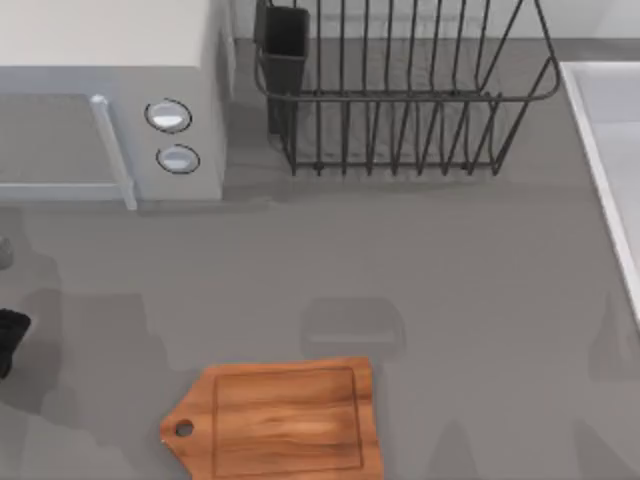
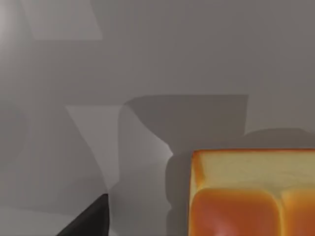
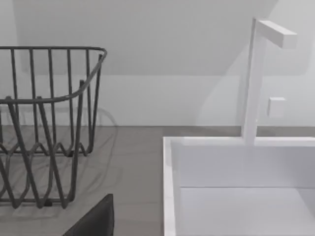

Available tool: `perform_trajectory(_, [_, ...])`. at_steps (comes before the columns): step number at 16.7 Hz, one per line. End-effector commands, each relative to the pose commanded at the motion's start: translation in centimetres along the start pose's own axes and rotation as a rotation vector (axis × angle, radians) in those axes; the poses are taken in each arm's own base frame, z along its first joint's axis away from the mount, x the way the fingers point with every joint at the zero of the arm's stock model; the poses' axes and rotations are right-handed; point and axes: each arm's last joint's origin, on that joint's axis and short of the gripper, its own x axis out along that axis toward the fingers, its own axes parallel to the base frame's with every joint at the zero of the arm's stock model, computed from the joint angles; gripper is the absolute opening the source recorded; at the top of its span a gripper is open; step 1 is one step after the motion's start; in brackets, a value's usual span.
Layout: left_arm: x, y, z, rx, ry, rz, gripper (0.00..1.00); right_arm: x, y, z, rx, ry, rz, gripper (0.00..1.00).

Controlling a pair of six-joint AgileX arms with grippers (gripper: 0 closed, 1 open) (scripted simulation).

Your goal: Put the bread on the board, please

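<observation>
**Bread still off the board: line up before closing**

The board (image 1: 280, 418) lies bare at the table's near edge. My left wrist view shows the bread (image 2: 251, 191) resting on the grey surface just beside a dark finger (image 2: 88, 219); I cannot tell that gripper's opening. I'd centre over the bun first.

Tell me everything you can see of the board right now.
The board is a rectangular, reddish-brown cutting board with visible wood grain, a groove running inside its border, and a tapered handle end with a small round hole pointing to the table's left. It lies flat on the grey table at the near edge, slightly left of centre. Nothing rests on it or touches it.
</observation>
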Motion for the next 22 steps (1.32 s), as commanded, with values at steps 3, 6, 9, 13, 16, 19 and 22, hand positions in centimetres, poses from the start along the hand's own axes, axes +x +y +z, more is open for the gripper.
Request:
perform_trajectory(3, [0.0, 0.0, 0.0, 0.0, 0.0, 0.0, 0.55, 0.0, 0.0, 0.0, 0.0, 0.0, 0.0, 1.0])
perform_trajectory(6, [0.0, 0.0, 0.0, 0.0, 0.0, 0.0, 0.32, 0.0, 0.0, 0.0, 0.0, 0.0, 0.0, 1.0])
perform_trajectory(9, [0.0, 0.0, 0.0, 0.0, 0.0, 0.0, 0.1, 0.0, 0.0, 0.0, 0.0, 0.0, 0.0, 1.0])
perform_trajectory(13, [0.0, 0.0, 0.0, 0.0, 0.0, 0.0, 0.0, 0.0, 0.0, 0.0, 0.0, 0.0, 0.0, 1.0])
perform_trajectory(16, [0.0, 0.0, 0.0, 0.0, 0.0, 0.0, 0.0, 0.0, 0.0, 0.0, 0.0, 0.0, 0.0, 1.0])
perform_trajectory(19, [-1.2, -0.1, 0.1, -0.005, -0.026, -0.002, 0.0, 0.0, 0.0, 0.0, 0.0, 0.0, 0.0, 1.0])
perform_trajectory(22, [-2.1, 0.2, 0.4, -0.005, -0.03, 0.001, 0.0, 0.0, 0.0, 0.0, 0.0, 0.0, 0.0, 1.0])
